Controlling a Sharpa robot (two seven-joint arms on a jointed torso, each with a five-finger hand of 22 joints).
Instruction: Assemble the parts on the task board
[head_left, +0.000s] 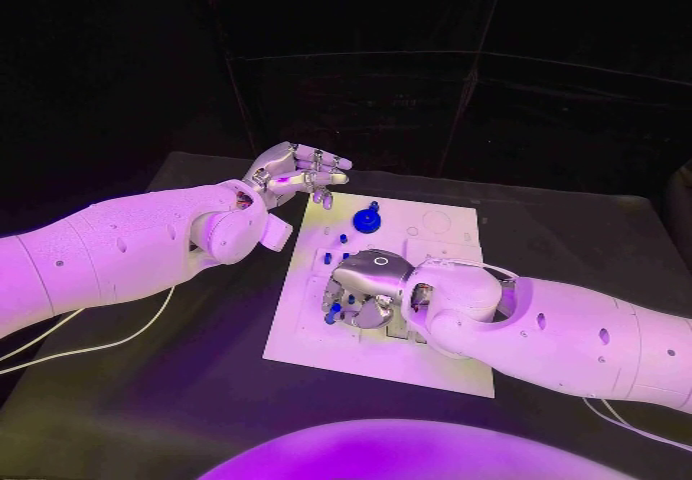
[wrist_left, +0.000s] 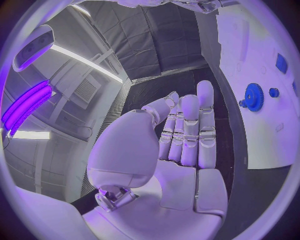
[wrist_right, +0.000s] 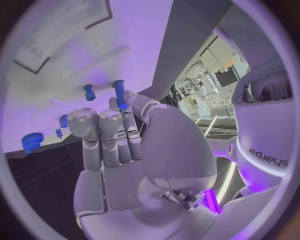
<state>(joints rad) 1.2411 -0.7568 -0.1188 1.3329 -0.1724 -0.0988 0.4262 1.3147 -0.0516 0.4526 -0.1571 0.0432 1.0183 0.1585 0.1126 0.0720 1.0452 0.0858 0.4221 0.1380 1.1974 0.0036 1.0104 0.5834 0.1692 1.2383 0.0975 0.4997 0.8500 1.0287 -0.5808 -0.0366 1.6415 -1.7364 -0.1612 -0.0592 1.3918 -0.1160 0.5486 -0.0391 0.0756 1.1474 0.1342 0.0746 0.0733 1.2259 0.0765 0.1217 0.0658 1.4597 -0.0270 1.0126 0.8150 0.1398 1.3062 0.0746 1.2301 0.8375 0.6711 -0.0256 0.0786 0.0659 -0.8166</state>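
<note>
Right hand (head_left: 372, 285), nearest the camera, hangs palm-down over the middle of the white task board (head_left: 447, 368), its arm entering from 4 o'clock. In the right wrist view its fingers (wrist_right: 100, 131) lie side by side, and a blue peg (wrist_right: 119, 93) rises at their tips beside the thumb; whether the peg is pinched or merely touched cannot be told. A shorter blue pin (wrist_right: 89, 92) stands on the board just beyond the peg, and two small blue pieces (wrist_right: 63, 121) lie close to the fingers. The hand covers much of the board's centre, hiding whatever lies under the palm.

Blue gear (head_left: 366, 218) rests on the board at 12 o'clock from the right hand, with small blue studs (head_left: 342, 240) between gear and hand. The left wrist view shows the same gear lying flat on the board beside a small blue knob (wrist_left: 274, 92).

Left hand (head_left: 300, 172) hovers at 11 o'clock off the board's far corner, above the black counter (head_left: 173, 400), holding nothing, fingers partly curled and close together. White cables (head_left: 101, 345) trail on the counter at 8 o'clock.
</note>
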